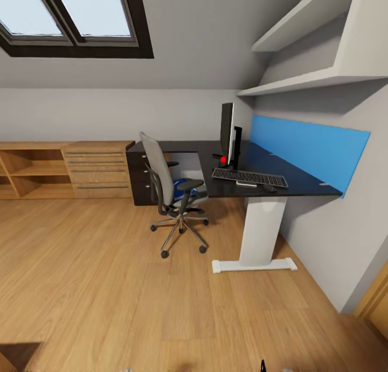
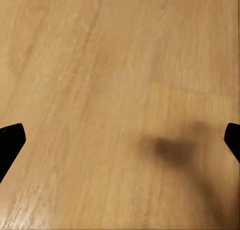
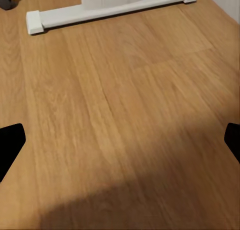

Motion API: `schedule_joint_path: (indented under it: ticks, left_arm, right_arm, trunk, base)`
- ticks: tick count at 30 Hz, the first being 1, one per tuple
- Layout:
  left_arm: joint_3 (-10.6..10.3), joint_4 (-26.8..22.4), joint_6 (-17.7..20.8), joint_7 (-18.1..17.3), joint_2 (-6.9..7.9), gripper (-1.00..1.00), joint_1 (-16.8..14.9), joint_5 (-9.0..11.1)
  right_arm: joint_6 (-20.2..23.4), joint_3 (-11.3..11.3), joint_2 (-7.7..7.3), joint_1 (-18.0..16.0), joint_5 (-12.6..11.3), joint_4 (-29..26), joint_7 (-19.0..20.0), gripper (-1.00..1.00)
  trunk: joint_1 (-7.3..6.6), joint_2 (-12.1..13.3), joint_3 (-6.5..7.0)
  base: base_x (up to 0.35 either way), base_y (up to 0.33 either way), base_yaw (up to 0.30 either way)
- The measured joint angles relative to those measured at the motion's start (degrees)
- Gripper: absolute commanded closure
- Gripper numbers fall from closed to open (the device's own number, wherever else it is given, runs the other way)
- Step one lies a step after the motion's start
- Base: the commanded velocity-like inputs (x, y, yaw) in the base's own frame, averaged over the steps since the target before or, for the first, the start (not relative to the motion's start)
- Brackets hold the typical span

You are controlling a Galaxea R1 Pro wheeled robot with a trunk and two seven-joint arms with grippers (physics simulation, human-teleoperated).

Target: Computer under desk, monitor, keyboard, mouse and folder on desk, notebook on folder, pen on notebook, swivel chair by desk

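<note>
The desk [image 1: 302, 180] stands against the right wall, with a black top, a blue back panel and a white pedestal leg [image 1: 261, 226]. On it the monitor [image 1: 227, 132] shows edge-on, and the keyboard [image 1: 249, 178] lies in front of it. A dark mouse [image 1: 269, 188] and a thin white pen [image 1: 246, 184] lie just before the keyboard. The swivel chair [image 1: 161, 178] stands at the desk's inner corner with the blue folder [image 1: 189, 184] on its seat. My left gripper [image 2: 120, 145] and right gripper [image 3: 120, 145] are open over bare floor, far from the desk.
A light wooden drawer unit [image 1: 97, 167] and open shelves [image 1: 29, 170] line the back wall. Black drawers [image 1: 141, 180] close the desk's left end. The white desk foot [image 3: 110, 7] lies ahead of my right gripper. Wall shelves [image 1: 302, 81] hang above the desk.
</note>
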Motion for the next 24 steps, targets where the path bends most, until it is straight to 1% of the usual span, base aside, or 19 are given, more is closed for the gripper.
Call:
schedule_joint_path:
  ticks: [1,2,3,4,7,9,12,13,16,17,20,22,23,24]
  left_arm:
    - [-0.01,-0.84,0.81,0.00,0.00,-1.00,0.00,-0.02]
    - [-0.03,-2.27,2.01,0.04,-0.02,-1.00,-0.02,-0.05]
    - [-0.03,-2.98,2.49,0.05,-0.04,-1.00,-0.05,-0.06]
    - [-0.05,-4.31,3.29,0.10,-0.06,-1.00,-0.24,-0.08]
    - [-0.06,-6.00,4.70,0.13,-0.04,-1.00,-0.85,-0.10]
    - [-0.09,-7.19,7.25,0.07,-0.02,-1.00,-1.91,-0.03]
    - [-0.10,-7.84,8.63,0.06,-0.05,-1.00,-2.80,0.03]
    - [-0.12,-8.46,9.17,0.12,-0.06,-1.00,-3.25,0.04]
    - [-0.13,-10.07,9.69,0.13,-0.09,-1.00,-3.66,0.03]
    - [-0.15,-11.11,9.92,0.10,-0.17,-1.00,-3.81,-0.02]
    - [-0.15,-12.09,10.12,0.02,-0.21,-1.00,-3.94,-0.08]
    - [-0.15,-12.46,10.16,-0.09,-0.16,-1.00,-3.98,-0.06]
    - [-0.05,-12.68,10.13,-0.21,-0.13,-1.00,-4.01,-0.03]
    - [-0.01,-12.77,10.11,-0.25,-0.12,-1.00,-4.02,0.00]
  right_arm:
    - [1.11,0.01,0.00,-0.57,0.03,-0.27,-0.29,-1.00]
    - [3.39,0.06,-0.01,-1.90,0.09,-0.84,-0.72,-1.00]
    - [4.63,0.05,-0.02,-2.74,0.08,-1.07,-0.90,-1.00]
    - [7.01,0.10,-0.02,-4.53,0.14,-1.41,-1.13,-1.00]
    - [10.50,0.13,-0.03,-7.51,0.12,-1.69,-1.37,-1.00]
    - [13.90,0.16,-0.01,-10.91,0.15,-1.83,-1.57,-1.00]
    - [15.55,0.19,0.05,-13.47,0.14,-1.86,-2.13,-1.00]
    - [16.59,0.25,0.09,-15.22,0.17,-1.89,-2.84,-1.00]
    - [18.65,0.30,0.11,-17.98,0.13,-1.85,-4.00,-1.00]
    - [20.23,0.36,0.12,-19.56,0.16,-1.85,-4.49,-1.00]
    - [22.35,0.37,0.30,-21.71,0.09,-1.83,-4.94,-1.00]
    - [23.25,0.42,0.75,-22.91,0.12,-1.83,-5.14,-1.00]
    - [23.82,0.49,1.43,-23.95,0.32,-1.87,-5.29,-1.00]
    - [24.03,0.50,1.79,-24.43,0.50,-1.91,-5.35,-1.00]
  trunk:
    - [0.22,-0.40,-0.18]
    - [0.44,-0.80,-0.35]
    - [0.66,-1.20,-0.54]
    - [0.88,-1.60,-0.71]
    - [1.54,-2.81,-1.25]
    - [1.98,-3.61,-1.61]
    - [2.64,-4.81,-2.15]
    - [2.85,-5.21,-2.32]
    - [3.51,-6.42,-2.87]
    - [3.73,-6.82,-3.04]
    - [4.39,-8.02,-3.59]
    - [4.83,-8.82,-3.95]
    - [5.05,-9.22,-4.13]
    - [5.27,-9.62,-4.31]
  base:
    - [0.000,0.000,0.000]
    - [0.000,0.000,0.000]
    - [0.000,0.000,0.000]
    - [0.000,0.000,0.000]
    - [0.000,0.000,0.000]
    - [0.000,0.000,0.000]
    - [0.000,0.000,0.000]
    - [0.000,0.000,0.000]
    - [0.000,0.000,0.000]
    - [0.000,0.000,0.000]
    - [0.000,0.000,0.000]
    - [0.000,0.000,0.000]
    - [0.000,0.000,0.000]
    - [0.000,0.000,0.000]
